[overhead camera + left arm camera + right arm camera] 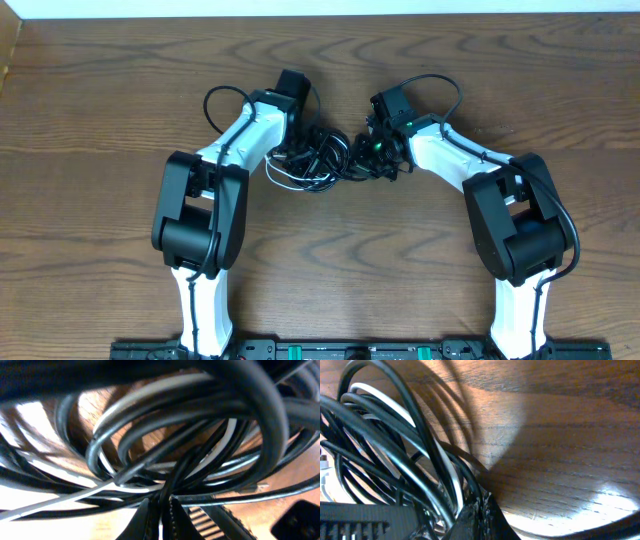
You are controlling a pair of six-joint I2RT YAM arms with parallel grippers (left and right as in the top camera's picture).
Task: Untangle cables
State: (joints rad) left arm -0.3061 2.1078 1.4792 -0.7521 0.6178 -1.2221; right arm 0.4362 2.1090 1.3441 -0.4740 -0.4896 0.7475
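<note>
Cables (322, 158), thin glossy black cords with one white cord (145, 394) threaded among them, lie in a single knotted clump at the middle of the brown wooden table (100, 100), and both arms reach into that clump from opposite sides.

From its wrist camera the left gripper (164, 512) shows its two fingers drawn tight together on a black strand that runs straight down into the narrow slot between them, so it is gripping one of the cables. Loops of black and white arch over and around that strand, very near the lens (too blurred to follow any one loop to its end).

The right gripper (472, 517) has its jaws closed as well. Several black strands and the white one sweep down to its tip and press against it. Whether one is actually pinched there, I cannot tell.

By my reading, the work is at the first real step. Purchase has been taken on the bundle at two sides, and nothing is separated yet, since no cord lies apart from the rest.

The next move calls for pulling the two holds gently away from each other and a little upward, to loosen the clump and free a loop or a plug end. A hard pull would likely tighten the knot or drag the whole bundle across the wood.
</note>
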